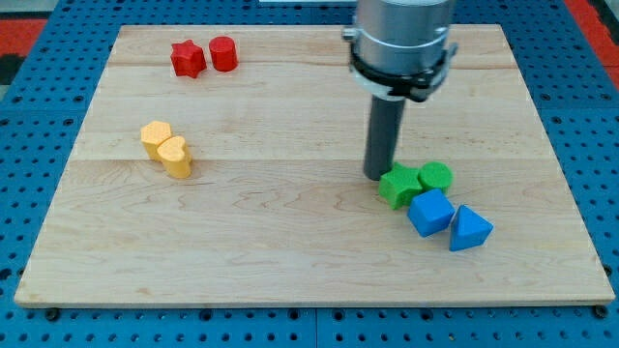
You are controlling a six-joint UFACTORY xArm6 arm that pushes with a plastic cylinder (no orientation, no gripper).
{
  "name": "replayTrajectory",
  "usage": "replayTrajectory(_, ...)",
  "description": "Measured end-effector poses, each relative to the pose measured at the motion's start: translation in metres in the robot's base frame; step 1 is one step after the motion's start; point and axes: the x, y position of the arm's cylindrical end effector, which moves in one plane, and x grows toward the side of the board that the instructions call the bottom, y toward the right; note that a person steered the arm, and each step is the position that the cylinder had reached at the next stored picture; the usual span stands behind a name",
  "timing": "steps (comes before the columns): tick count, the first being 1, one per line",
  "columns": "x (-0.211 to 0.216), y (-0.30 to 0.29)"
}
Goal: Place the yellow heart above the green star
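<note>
Two yellow blocks sit at the view's left, touching: a yellow block of unclear shape and, just below-right of it, a yellow heart. The green star lies right of centre, touching a green round block on its right. My tip rests on the board just left of the green star, at its upper-left edge, far right of the yellow blocks.
A blue block and a blue triangular block lie just below-right of the green star. A red star and a red block sit at the view's top left. The wooden board has blue pegboard around it.
</note>
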Motion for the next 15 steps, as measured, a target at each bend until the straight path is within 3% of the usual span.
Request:
replayTrajectory(1, 0.001, 0.017)
replayTrajectory(2, 0.010, -0.043)
replayTrajectory(4, 0.045, -0.227)
replayTrajectory(5, 0.028, -0.296)
replayTrajectory(6, 0.003, -0.320)
replayTrajectory(7, -0.026, -0.285)
replayTrajectory(8, -0.025, -0.206)
replayTrajectory(10, -0.006, -0.103)
replayTrajectory(12, -0.014, 0.011)
replayTrajectory(13, -0.030, 0.015)
replayTrajectory(14, -0.014, -0.026)
replayTrajectory(15, 0.033, -0.112)
